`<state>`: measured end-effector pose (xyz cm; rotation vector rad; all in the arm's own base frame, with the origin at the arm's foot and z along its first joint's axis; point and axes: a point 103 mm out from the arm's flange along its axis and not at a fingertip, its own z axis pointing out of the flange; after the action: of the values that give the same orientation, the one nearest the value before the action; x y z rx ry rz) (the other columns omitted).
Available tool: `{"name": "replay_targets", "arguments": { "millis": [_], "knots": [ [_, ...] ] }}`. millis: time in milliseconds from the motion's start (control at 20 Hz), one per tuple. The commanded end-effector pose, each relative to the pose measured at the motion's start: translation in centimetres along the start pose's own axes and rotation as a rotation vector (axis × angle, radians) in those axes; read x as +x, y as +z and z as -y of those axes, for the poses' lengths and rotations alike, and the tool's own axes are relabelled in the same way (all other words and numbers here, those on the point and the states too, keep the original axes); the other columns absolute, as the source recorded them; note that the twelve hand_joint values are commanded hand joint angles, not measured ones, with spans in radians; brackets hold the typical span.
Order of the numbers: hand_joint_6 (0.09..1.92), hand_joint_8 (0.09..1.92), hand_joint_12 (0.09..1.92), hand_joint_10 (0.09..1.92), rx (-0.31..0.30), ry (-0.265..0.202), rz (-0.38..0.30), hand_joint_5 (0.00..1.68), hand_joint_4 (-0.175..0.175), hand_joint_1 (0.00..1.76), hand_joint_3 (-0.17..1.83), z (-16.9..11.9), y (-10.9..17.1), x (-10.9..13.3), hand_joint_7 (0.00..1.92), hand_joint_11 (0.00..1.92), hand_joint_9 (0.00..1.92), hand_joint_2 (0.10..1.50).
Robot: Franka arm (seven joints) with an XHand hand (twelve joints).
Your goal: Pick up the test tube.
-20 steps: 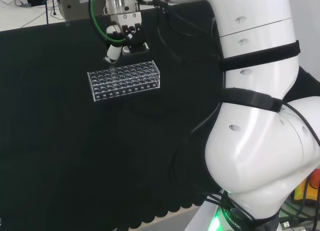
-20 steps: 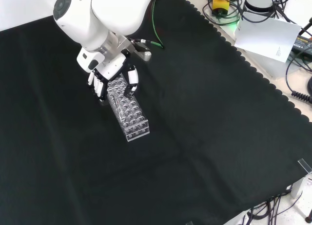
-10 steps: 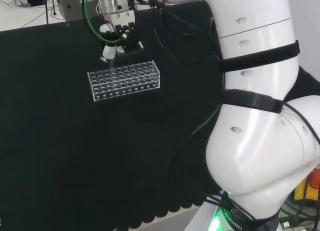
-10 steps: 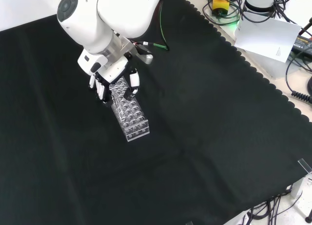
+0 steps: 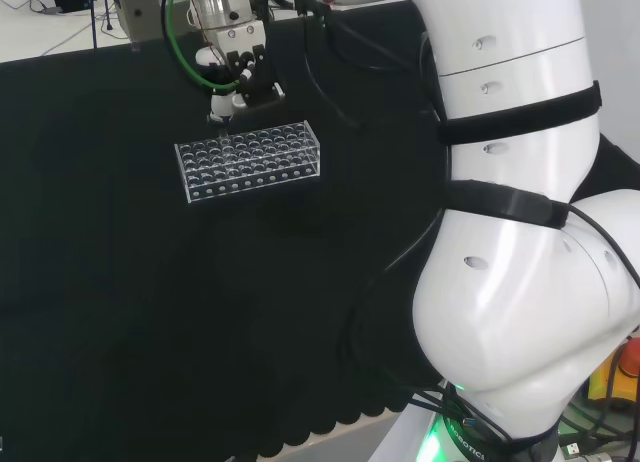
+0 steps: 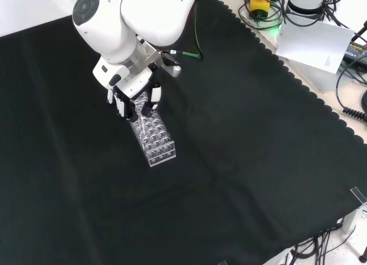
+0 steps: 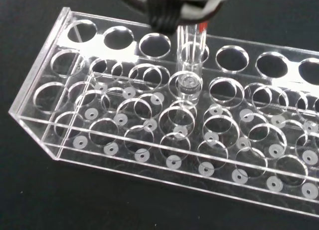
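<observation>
The hand (image 6: 133,98) is hanging over the far end of a clear test tube rack (image 6: 151,133) in the front view, its black and white fingers (image 6: 155,94) curled downward around a clear test tube (image 7: 190,65). In the wrist view the tube is standing upright, its rounded lower end showing above the holes of the rack (image 7: 164,125), and its upper part is running up between the blurred finger parts (image 7: 169,8) that are pinching it. Whether the tube's tip is still sitting inside a hole or is just clear of the top plate cannot be told.

In the head view, going from near to far, the big white links of the arm (image 5: 510,232) are rising at the right, then the black cloth (image 5: 150,312) is spreading out across the bench, then the rack (image 5: 250,159) is lying lengthwise on it, and just beyond the rack's far edge the hand (image 5: 235,77) is hovering, with a green cable (image 5: 180,52) looping beside it.
</observation>
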<state>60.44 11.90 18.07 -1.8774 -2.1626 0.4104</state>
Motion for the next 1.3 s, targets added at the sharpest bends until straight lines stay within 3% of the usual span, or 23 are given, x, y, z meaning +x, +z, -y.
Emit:
{"name": "replay_targets", "arguments": {
  "millis": [50,200,400,550,1300],
  "knots": [
    [0.79,0.80,1.17,0.56,-0.088,0.015,0.049,1.12,-0.175,1.29,0.29,0.0,-0.2,0.4,1.17,0.90,1.29,0.90],
    [0.75,0.76,1.01,0.54,-0.131,0.022,0.051,1.20,-0.175,1.30,0.64,-0.1,-0.4,0.8,1.26,1.11,1.40,0.68],
    [0.59,0.78,0.88,0.27,-0.184,0.014,0.035,1.25,-0.175,1.42,0.59,-0.3,-1.0,1.2,1.34,1.22,1.41,0.67],
    [0.51,0.73,0.85,0.09,-0.182,0.011,0.032,1.31,-0.175,1.43,0.63,-0.5,-1.6,2.2,1.37,1.26,1.49,0.62],
    [0.50,0.71,0.84,0.09,-0.160,0.000,0.037,1.36,-0.175,1.44,0.75,0.2,-4.0,1.8,1.40,1.26,1.55,0.55]
  ]
}}
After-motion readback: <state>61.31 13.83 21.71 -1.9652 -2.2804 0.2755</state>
